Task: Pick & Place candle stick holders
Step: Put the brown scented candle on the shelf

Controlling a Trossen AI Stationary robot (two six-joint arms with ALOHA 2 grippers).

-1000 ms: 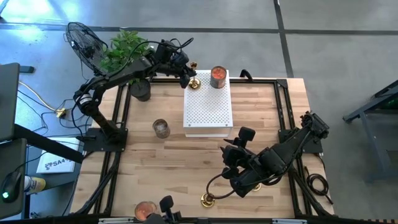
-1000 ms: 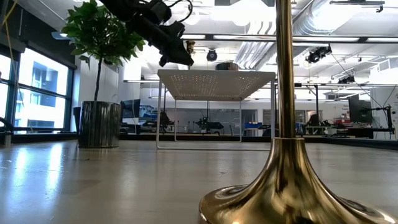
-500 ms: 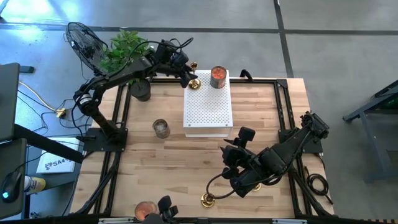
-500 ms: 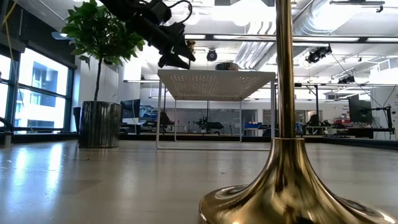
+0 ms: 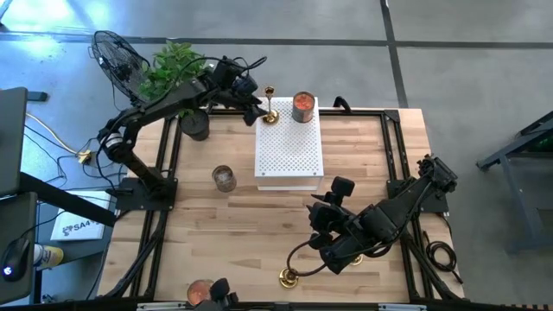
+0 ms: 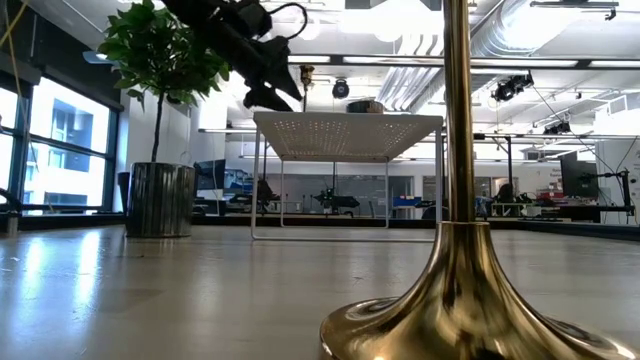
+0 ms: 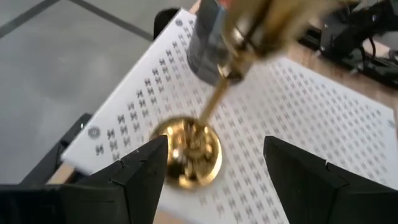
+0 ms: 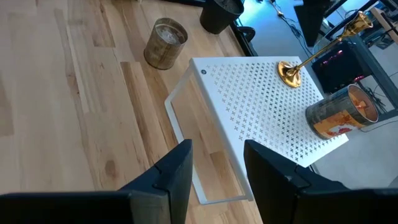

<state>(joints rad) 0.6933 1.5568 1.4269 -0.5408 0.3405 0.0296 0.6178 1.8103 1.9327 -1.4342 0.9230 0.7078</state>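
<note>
Now backed off the candle stick holder (image 5: 270,107) at 12 o'clock, left gripper (image 5: 249,104) wide and empty; retreat straight, avoiding the stem.

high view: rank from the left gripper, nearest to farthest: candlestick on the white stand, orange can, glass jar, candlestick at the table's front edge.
From the left gripper, open at the white stand's far-left corner:
1. Candlestick on the stand, right beside the fingers.
2. Orange can, on the stand's far-right corner.
3. Glass jar, on the wood left of the stand.
4. Front-edge candlestick, near the right arm.
</note>
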